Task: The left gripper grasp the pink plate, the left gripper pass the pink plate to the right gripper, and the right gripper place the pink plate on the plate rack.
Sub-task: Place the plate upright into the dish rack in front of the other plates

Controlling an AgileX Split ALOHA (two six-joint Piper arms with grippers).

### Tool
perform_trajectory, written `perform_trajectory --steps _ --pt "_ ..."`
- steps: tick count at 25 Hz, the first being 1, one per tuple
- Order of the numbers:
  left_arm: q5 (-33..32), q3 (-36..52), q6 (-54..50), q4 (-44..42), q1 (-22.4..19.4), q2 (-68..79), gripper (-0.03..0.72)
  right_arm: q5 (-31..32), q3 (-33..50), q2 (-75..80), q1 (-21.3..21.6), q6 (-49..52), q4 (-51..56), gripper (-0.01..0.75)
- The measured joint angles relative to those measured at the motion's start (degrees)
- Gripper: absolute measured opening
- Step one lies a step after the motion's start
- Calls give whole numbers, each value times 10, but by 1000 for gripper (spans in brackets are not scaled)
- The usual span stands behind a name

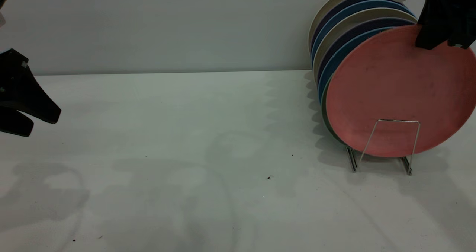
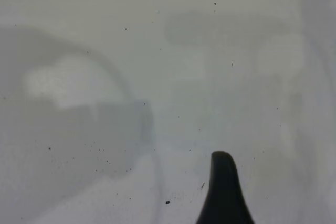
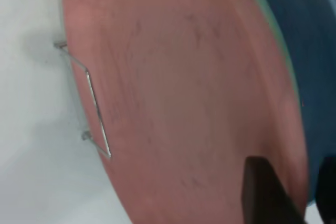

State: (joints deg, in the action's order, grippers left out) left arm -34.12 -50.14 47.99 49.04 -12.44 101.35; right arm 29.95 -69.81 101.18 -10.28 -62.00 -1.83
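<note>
The pink plate [image 1: 394, 88] stands on edge in the front slot of the plate rack [image 1: 398, 121], leaning on the plates behind it. My right gripper [image 1: 442, 45] is at the plate's top rim, at the far right. In the right wrist view its jaws straddle the rim of the pink plate [image 3: 178, 93], one in front of the face and one behind, with a gap showing, so it is open. A wire loop of the rack [image 3: 97, 106] crosses the plate's lower part. My left gripper [image 1: 41, 123] hangs open and empty at the far left, above the table.
Several plates, cream, dark blue and teal [image 1: 346, 25], stand in the rack behind the pink one. The grey wall runs along the back. The left wrist view shows one fingertip [image 2: 223, 182] over bare white table [image 2: 157, 51].
</note>
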Motion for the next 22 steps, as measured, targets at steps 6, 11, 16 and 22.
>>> perform_trajectory --steps 6,11,16,22 --pt "0 0 -8 0 0 0 562 43 0 0 0 34 2 348" --pt "1 0 -12 0 0 0 562 84 0 -2 0 86 18 392" --pt "3 -1 -26 -6 0 0 562 91 0 -36 0 217 106 465" --pt "-53 -50 -137 -161 3 -2 562 122 0 -72 9 512 115 481"
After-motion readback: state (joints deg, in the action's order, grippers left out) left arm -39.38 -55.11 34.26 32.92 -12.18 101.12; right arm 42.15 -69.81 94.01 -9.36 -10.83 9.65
